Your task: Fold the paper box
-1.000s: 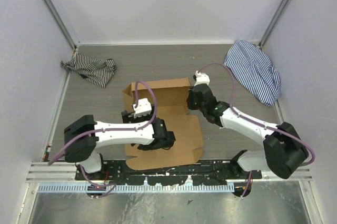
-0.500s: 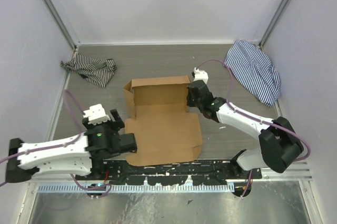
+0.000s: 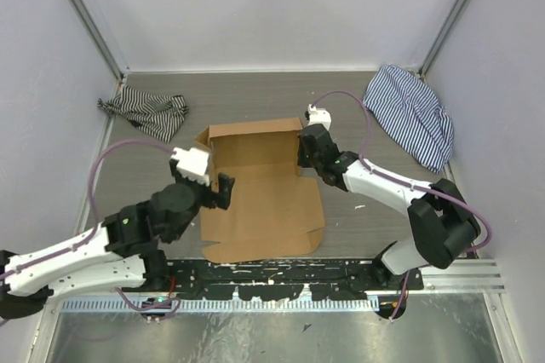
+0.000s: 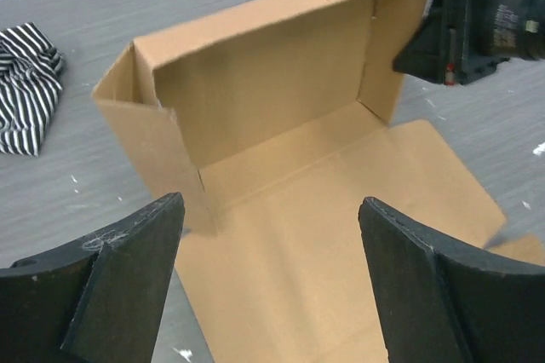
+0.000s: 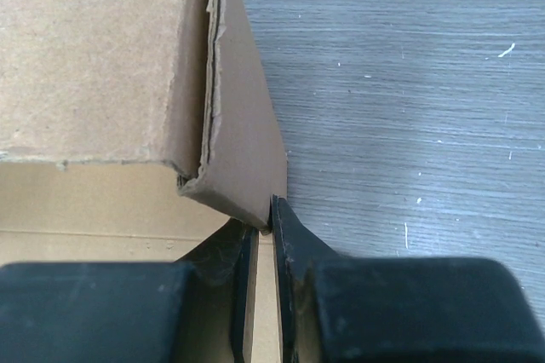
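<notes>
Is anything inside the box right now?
Nothing loose: the box shows only a bare cardboard floor and raised walls. The right gripper pinches the right wall's edge. The table beneath the sheet is covered.

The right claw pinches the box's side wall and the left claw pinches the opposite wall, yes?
No: the left gripper hangs open, gripping nothing, per the left wrist view. The right gripper does pinch the paper box by its side wall.

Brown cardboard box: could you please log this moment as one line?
brown corrugated cardboard box: rear and side walls up, front panel flat | right tool: shut on right wall | left tool: open, empty
</notes>
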You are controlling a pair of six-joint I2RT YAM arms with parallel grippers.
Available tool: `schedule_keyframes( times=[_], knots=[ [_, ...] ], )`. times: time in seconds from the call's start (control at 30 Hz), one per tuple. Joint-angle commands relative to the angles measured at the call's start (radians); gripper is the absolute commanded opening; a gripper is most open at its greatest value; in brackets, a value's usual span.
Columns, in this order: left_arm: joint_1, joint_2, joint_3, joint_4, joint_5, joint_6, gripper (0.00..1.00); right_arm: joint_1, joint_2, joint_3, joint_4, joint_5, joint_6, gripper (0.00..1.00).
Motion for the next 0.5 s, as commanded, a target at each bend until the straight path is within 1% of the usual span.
schedule_keyframes(
  times=[0.0,0.03,0.07,0.1,0.17,0.23,0.3,0.4,0.47],
  knots=[
    [0.284,0.181,0.069,0.100,0.425,0.072,0.89,-0.020,0.026,0.047,-0.003,-0.013,-0.021,0.16],
    [0.377,0.203,0.059,0.140,0.539,0.029,0.88,-0.029,0.032,0.058,-0.005,-0.011,-0.030,0.17],
    [0.462,0.219,0.041,0.198,0.619,-0.005,0.88,-0.039,0.038,0.067,-0.006,-0.009,-0.036,0.17],
    [0.530,0.231,0.029,0.242,0.657,-0.030,0.88,-0.054,0.045,0.080,-0.008,-0.010,-0.040,0.16],
    [0.622,0.264,0.036,0.299,0.718,-0.051,0.88,-0.094,0.063,0.102,-0.007,-0.027,-0.044,0.16],
    [0.669,0.327,0.086,0.301,0.751,-0.039,0.88,-0.143,0.081,0.120,0.000,-0.044,-0.053,0.14],
    [0.676,0.371,0.147,0.290,0.725,-0.012,0.88,-0.193,0.100,0.140,0.017,-0.067,-0.066,0.13],
    [0.701,0.409,0.191,0.340,0.750,0.001,0.89,-0.259,0.130,0.168,0.039,-0.101,-0.098,0.10],
    [0.740,0.449,0.210,0.360,0.778,0.007,0.90,-0.303,0.152,0.186,0.044,-0.138,-0.129,0.08]
  ],
)
